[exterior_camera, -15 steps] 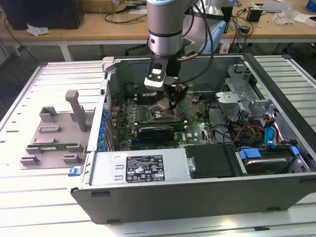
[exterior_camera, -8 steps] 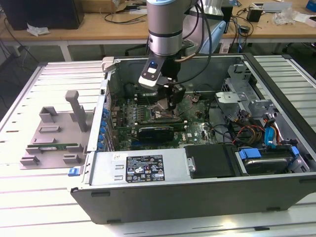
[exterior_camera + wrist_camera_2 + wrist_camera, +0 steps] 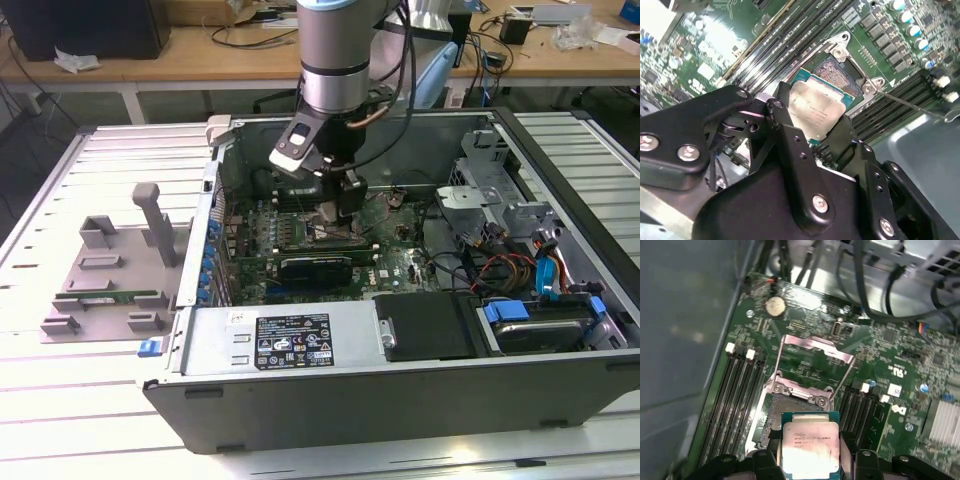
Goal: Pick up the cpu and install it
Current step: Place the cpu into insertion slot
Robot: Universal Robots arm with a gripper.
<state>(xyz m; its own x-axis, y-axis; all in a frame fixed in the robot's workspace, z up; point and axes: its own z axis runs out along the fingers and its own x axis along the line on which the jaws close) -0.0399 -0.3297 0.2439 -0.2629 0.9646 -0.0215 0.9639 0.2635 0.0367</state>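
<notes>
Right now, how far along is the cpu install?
Picked up: the gripper is shut on the cpu, held over the open socket. Left: it does not look seated, and the socket frame stands raised.

Pale slatted table (image 3: 70, 410), open computer case (image 3: 380, 400) on it, grey fixture (image 3: 100, 270) beside — seemingly plastic

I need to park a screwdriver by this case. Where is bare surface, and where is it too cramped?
Bare slatted table lies nearer the camera than the grey fixture and beyond it, on the exterior view's left. Inside the case it is crowded: the gripper holds the cpu over the motherboard, and cables pack the exterior view's right side.
</notes>
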